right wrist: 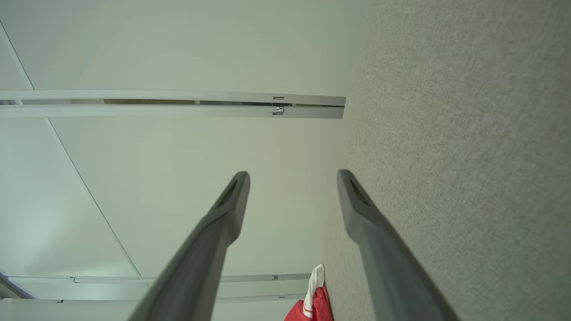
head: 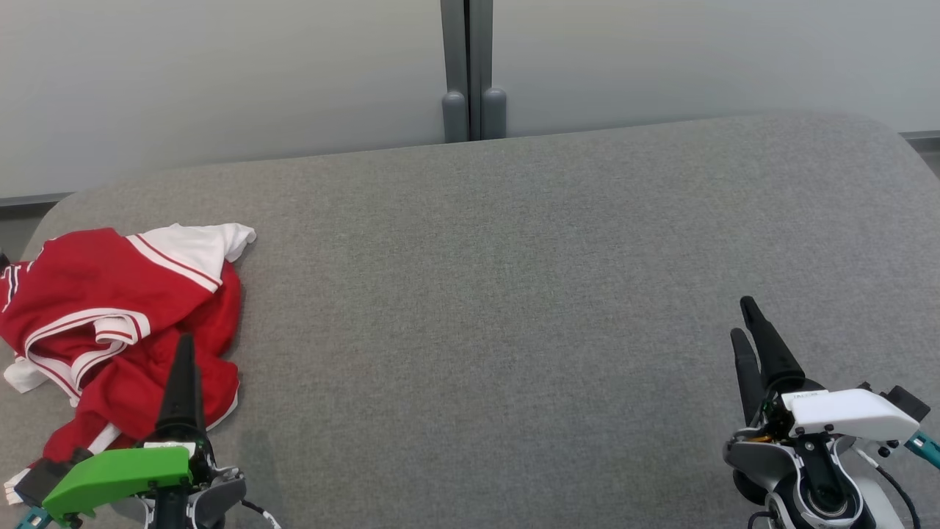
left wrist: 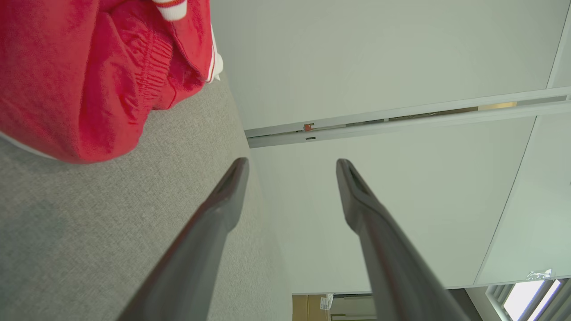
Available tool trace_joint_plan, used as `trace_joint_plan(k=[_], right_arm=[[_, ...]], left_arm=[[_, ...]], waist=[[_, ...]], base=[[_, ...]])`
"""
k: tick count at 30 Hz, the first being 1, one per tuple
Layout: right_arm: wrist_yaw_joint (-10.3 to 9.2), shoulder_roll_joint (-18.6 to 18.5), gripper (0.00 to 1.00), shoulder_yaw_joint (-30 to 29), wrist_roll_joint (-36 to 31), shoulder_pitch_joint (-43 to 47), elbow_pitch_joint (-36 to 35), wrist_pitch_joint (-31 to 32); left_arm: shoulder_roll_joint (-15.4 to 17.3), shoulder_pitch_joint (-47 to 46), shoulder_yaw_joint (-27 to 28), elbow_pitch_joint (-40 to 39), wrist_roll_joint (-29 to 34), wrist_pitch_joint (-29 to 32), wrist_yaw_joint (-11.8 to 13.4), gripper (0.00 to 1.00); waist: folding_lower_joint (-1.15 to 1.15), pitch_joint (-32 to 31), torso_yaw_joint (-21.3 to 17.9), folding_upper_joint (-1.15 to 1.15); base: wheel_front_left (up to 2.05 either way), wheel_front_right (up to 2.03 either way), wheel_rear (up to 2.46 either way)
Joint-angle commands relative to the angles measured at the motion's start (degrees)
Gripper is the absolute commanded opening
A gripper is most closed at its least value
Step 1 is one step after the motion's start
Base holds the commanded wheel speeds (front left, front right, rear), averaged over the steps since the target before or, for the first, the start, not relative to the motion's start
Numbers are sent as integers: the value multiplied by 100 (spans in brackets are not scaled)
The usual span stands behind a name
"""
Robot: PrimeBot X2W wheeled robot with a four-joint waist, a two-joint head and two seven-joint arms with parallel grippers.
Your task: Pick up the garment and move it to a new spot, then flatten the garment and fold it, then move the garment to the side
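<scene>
Here, garment [head: 110, 294] just beside left fingers [head: 181, 389]

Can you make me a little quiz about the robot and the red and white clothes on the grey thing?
1. True or false: the garment is folded neatly.
2. Where on the grey surface does it lie? A the robot's left, B the middle, C the robot's right.
3. Fill in: the left gripper and right gripper both have jaws standing ____.
Key: 1 false, it is crumpled; 2 A; 3 open.
</scene>
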Motion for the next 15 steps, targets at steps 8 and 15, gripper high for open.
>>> trace_joint_plan(k=[8, 15], right_arm=[[3, -184, 100, 408, -1299, -280, -329, -342], [2, -319, 100, 661, -2155, -338, -318, -453]], left_arm=[[39, -117, -61, -432, 1924, -338, 44, 100], [42, -71, -219, -531, 2843, -451, 117, 100]], waist=[[0, 3, 11, 0], [0, 3, 15, 0]], base=[[0, 0, 0], [0, 0, 0]])
